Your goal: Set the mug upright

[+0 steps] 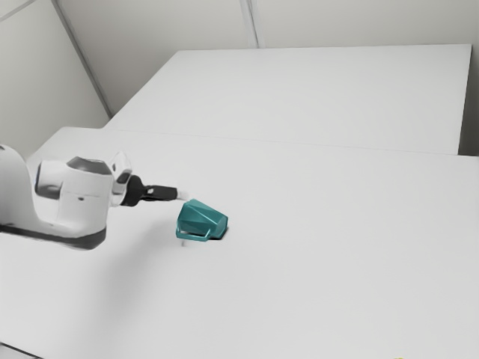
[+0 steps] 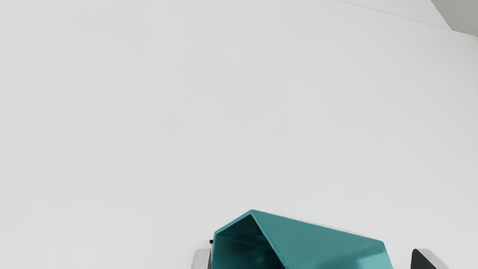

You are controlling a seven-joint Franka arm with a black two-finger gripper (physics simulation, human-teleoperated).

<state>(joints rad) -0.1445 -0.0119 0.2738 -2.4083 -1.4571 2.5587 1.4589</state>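
Observation:
The teal faceted mug (image 1: 200,217) lies on its side on the white table, its base toward the exterior view's right and its handle on the side facing that camera. My gripper (image 1: 183,219) reaches it from the exterior view's left, one pale fingertip above the mug's edge and the other just past the handle. In the wrist view the mug (image 2: 321,239) stands between the spread fingers of my gripper (image 2: 313,258), its dark mouth close beside one finger and a visible gap separating its other end from the second. The gripper is open.
The white tabletop (image 1: 337,247) stretches around the mug. Beyond it, a second white surface (image 1: 314,97) lies toward the back, with pale walls behind. A small yellow-green bit (image 1: 400,357) shows at the exterior view's bottom edge.

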